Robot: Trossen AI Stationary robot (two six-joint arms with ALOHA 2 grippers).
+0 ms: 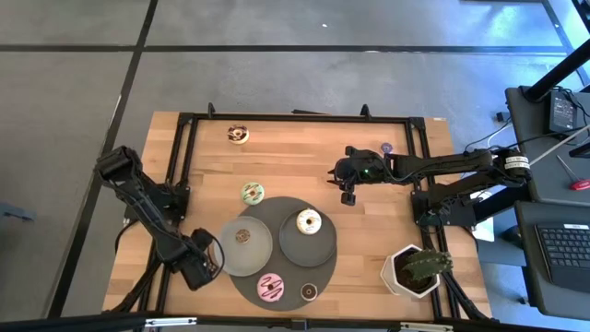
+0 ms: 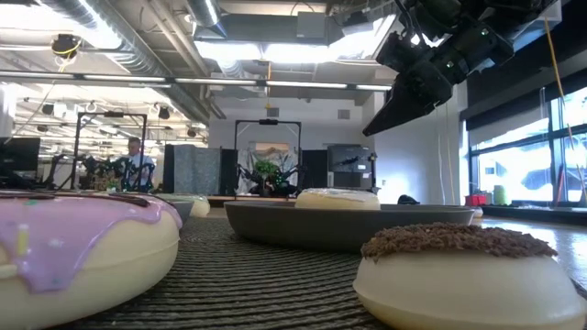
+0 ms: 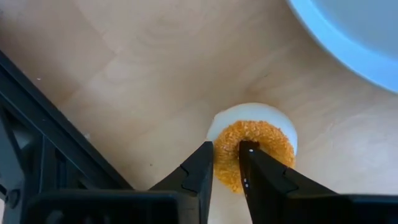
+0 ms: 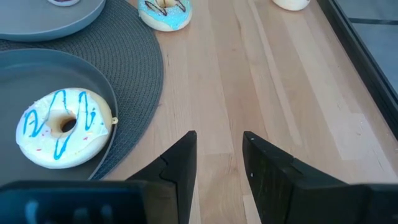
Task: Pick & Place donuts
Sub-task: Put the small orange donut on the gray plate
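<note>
Wooden worktop (image 1: 304, 157) in a big open workshop, with a dark round mat (image 1: 277, 277) near its front edge as the landmark. On the mat sat two grey plates: one (image 1: 293, 242) carrying a cream donut (image 1: 308, 221), the other (image 1: 230, 254) a small brown one (image 1: 243, 236). A pink donut (image 1: 270, 289) and a dark one (image 1: 309, 291) lay on the mat's bare front part. Off the mat, a green donut (image 1: 253, 193) sat just behind it, a chocolate-and-white one (image 1: 238, 135) well behind, and a purple one (image 1: 386, 148) far back right.

Left claw (image 3: 226, 167) was down at the mat's left side, over an orange-topped donut (image 3: 252, 146) on bare wood; fingers only a narrow gap apart, seemingly straddling part of the ring, so not clamped yet I'd say. Right claw (image 4: 219, 155) hung over bare wood right of the mat, fingers apart, holding nothing.

These looked like light, rigid toy rings with smooth sides, probably a bit slippery, so pinching across the ring wall through the hole seems the safest hold
</note>
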